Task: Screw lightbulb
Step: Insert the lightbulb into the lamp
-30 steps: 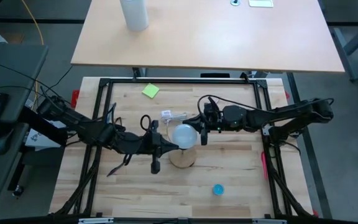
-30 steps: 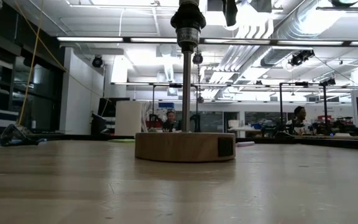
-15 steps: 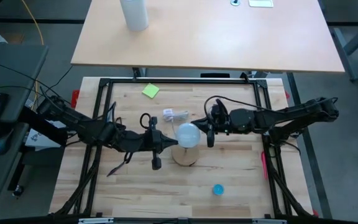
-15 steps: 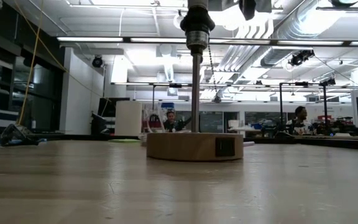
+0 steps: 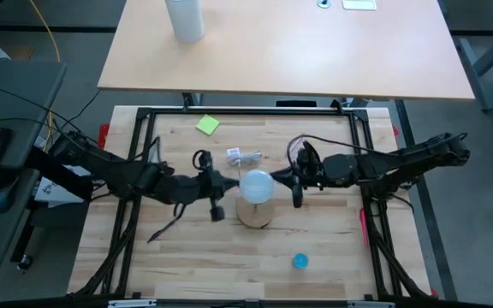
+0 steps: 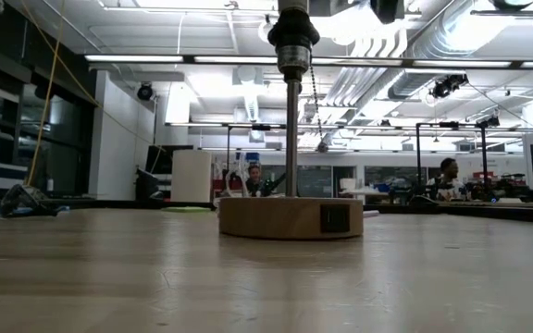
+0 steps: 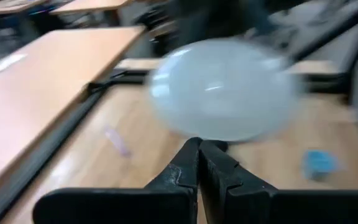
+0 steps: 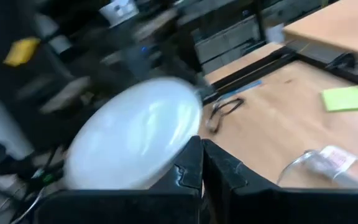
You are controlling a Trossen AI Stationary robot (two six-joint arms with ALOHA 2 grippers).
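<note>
Mid-table, lightbulb (image 5: 257, 186) flanked by left hand (image 5: 229, 184), right hand (image 5: 278, 179), both pressed together.

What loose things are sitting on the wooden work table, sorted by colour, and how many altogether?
White: 2, the lightbulb and a small tag with a cord
Yellow-green: 1, a sticky note
Blue: 1, a small blue object
Wood: 1, the round lamp base
Purple: 1, a dark pen
Pink: 2, a pale pen and an object at the right side
Total: at least 8

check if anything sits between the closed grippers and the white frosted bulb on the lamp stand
Nothing visible does. The white frosted lightbulb sits atop the round wooden lamp base, with the left gripper and right gripper close on either side, both shut.
</note>
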